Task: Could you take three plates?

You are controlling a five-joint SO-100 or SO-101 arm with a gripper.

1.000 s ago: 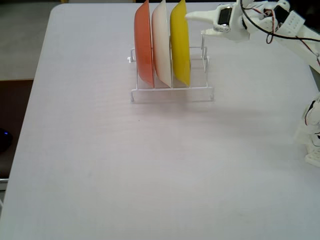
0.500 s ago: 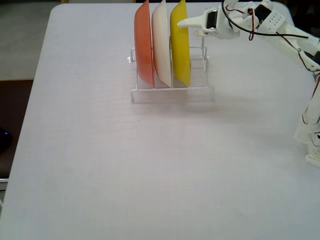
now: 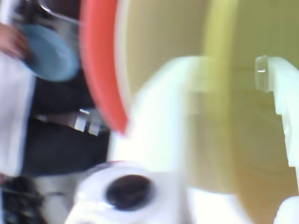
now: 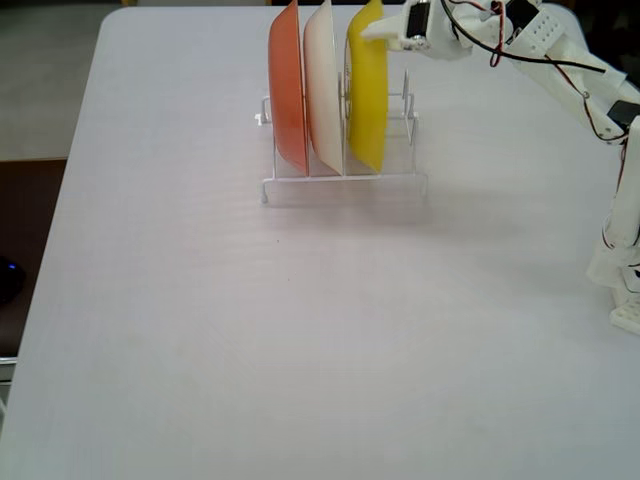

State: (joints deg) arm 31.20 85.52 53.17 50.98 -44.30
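Straddling the yellow plate [image 4: 367,90] rim, gripper [image 4: 375,30] closing on it; risks tipping it against the cream plate [image 4: 323,85] or dragging the rack [image 4: 345,185].

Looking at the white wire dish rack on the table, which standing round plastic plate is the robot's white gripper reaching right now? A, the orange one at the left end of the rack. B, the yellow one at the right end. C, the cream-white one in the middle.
B: in the fixed view the gripper sits at the top rim of the yellow plate, the rightmost in the rack; the wrist view shows its fingers straddling that yellow rim.
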